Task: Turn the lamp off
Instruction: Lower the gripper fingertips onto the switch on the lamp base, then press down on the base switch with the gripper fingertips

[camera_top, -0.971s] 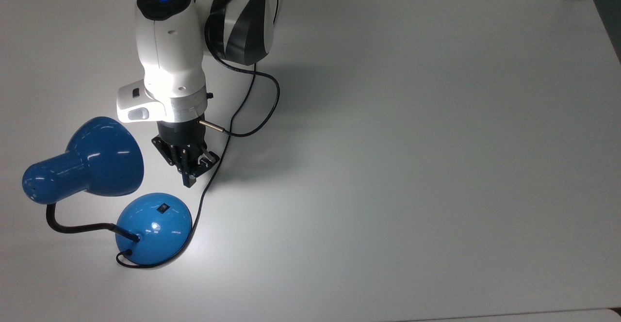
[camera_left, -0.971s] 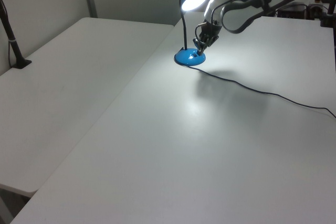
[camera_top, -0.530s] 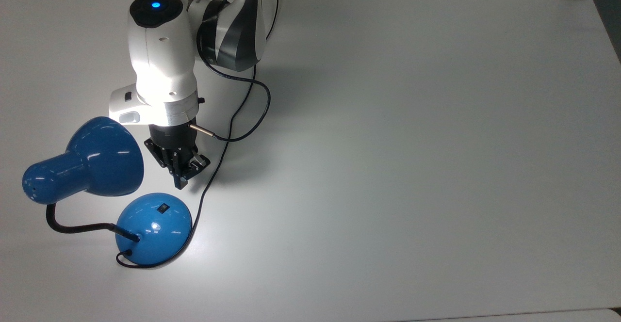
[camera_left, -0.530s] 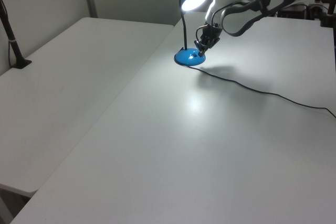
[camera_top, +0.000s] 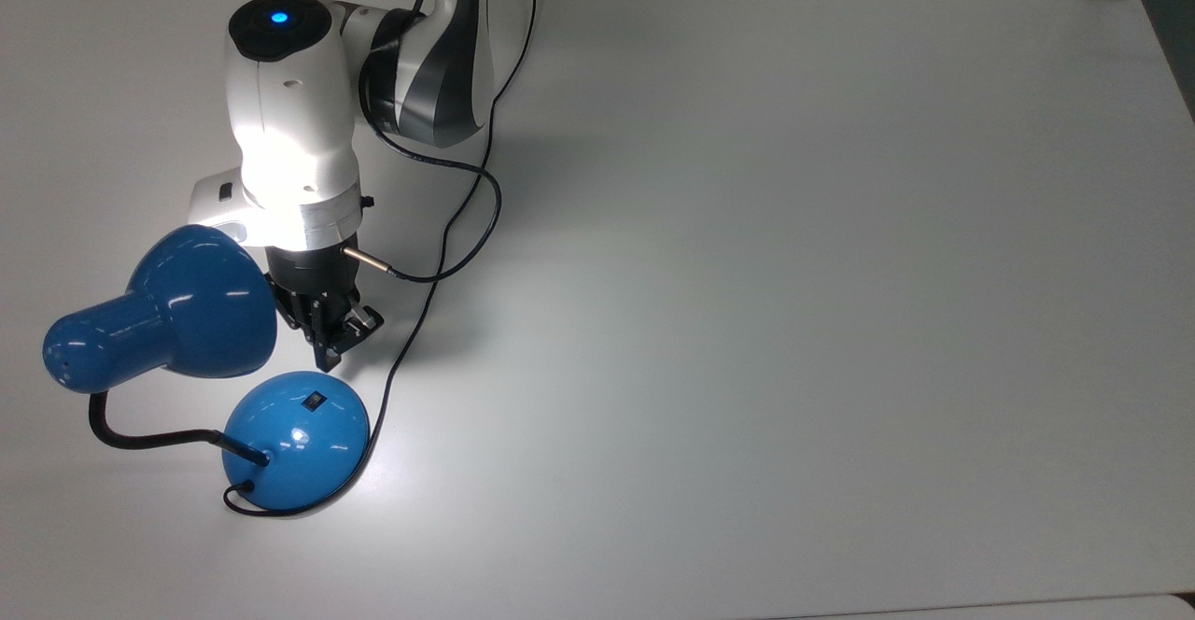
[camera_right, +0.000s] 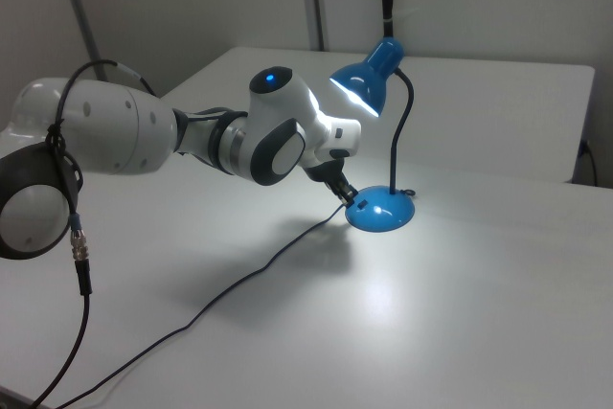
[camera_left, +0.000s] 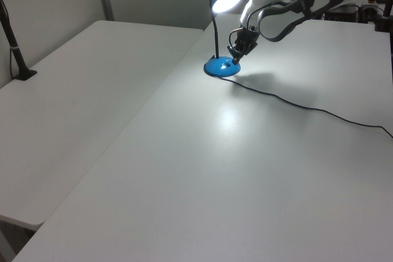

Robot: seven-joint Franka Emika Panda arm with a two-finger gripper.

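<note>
You've got wide bare worktop [camera_top: 794, 321] across the top view's right, while the lamp [camera_top: 295, 440] sits near the top view's lower left, still lit, its shade [camera_top: 187, 307] close beside your arm. Your tool [camera_top: 329, 345] hangs just above the domed base's rim, near the small black switch [camera_top: 314, 402]; whether it touches is not clear. Its fingers look drawn together, holding nothing. The thin cord [camera_top: 411, 340] runs off the base right beside the tool, so room there is tight.
</note>
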